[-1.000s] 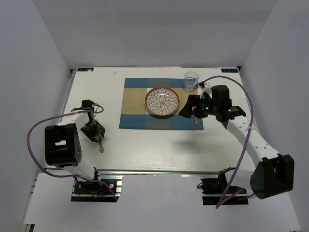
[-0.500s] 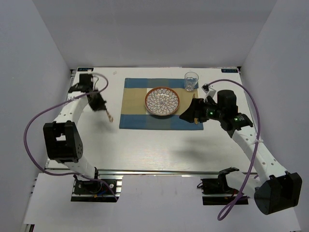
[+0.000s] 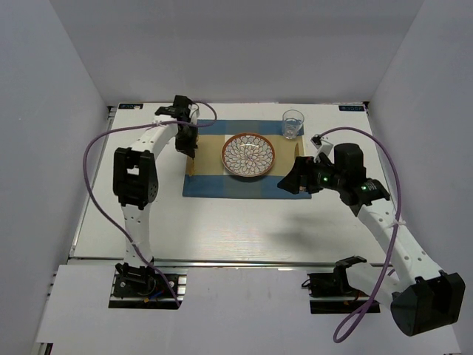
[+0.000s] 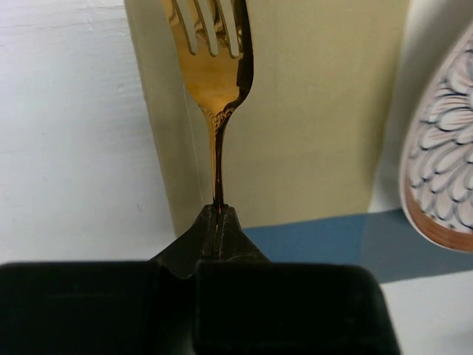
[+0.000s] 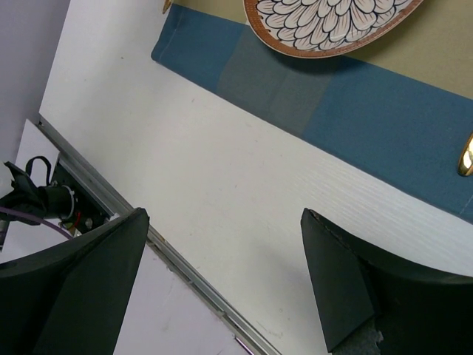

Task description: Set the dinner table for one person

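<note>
My left gripper (image 3: 188, 142) is shut on the thin handle of a gold fork (image 4: 218, 74). It holds the fork over the left tan strip of the blue-and-tan placemat (image 3: 222, 185), tines pointing away, left of the patterned plate (image 3: 248, 155). In the left wrist view the gripper (image 4: 218, 214) pinches the handle, and the plate's rim (image 4: 443, 170) shows at the right. My right gripper (image 3: 293, 177) is open and empty above the placemat's right edge. A gold utensil tip (image 5: 465, 155) lies on the mat there. The white dinner table (image 3: 222, 222) carries it all.
A clear drinking glass (image 3: 293, 124) stands on the placemat near its far right corner. The metal rail (image 5: 192, 274) runs along the table's front edge. White walls close in the left, right and far sides.
My left arm has swung from the table's left side up to the placemat's left edge, carrying the fork. My right gripper has drawn back slightly from the utensil on the mat's right edge.
</note>
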You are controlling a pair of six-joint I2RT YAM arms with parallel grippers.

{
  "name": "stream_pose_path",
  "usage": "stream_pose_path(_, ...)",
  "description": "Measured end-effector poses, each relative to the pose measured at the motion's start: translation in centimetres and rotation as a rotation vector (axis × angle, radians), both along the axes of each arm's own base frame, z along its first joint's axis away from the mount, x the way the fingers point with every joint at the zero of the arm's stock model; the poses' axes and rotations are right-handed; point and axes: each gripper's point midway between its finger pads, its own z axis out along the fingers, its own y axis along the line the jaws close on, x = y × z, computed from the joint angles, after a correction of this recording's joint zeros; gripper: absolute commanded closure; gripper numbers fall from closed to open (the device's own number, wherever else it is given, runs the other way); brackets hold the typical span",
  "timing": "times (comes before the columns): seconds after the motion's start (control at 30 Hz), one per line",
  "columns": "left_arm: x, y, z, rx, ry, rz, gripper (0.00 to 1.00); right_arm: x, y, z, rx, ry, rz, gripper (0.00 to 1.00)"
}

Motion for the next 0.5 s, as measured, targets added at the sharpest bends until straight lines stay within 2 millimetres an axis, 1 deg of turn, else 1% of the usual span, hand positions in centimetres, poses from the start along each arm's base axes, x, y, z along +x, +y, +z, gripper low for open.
stream_pose_path(0.07, 0.0, -0.2, -1.2, 0.030, 0.026, -0.018, 1.00, -0.3, -0.2, 0.2, -0.007, -0.010, -0.003, 0.11)
stream_pose_path(0.13, -0.3, -0.3, -1.9, 0.054, 0.045, -0.029, 1.00, -0.6, -0.4, 0.4, -0.012, -0.019, -0.006, 0.11)
stream_pose_path(0.23, -0.6, -0.4, -1.9, 0.081, 0.052, -0.042, 1.00, -0.7, -0.5, 0.6, -0.012, -0.024, -0.007, 0.11)
stream_pose_path(0.37, 0.4, -1.0, -1.7, 0.101, 0.029, -0.050, 1.00, -0.8, -0.6, 0.3, -0.015, -0.017, -0.007, 0.11)
stream_pose_path(0.43, 0.5, -1.2, -2.5, 0.113, 0.036, -0.053, 1.00, -0.9, -0.6, 0.0, -0.017, -0.010, -0.007, 0.11)
stream_pose_path(0.5, 0.1, -1.4, -3.5, 0.125, 0.059, -0.055, 1.00, -1.0, -0.6, 0.0, -0.017, -0.008, -0.007, 0.11)
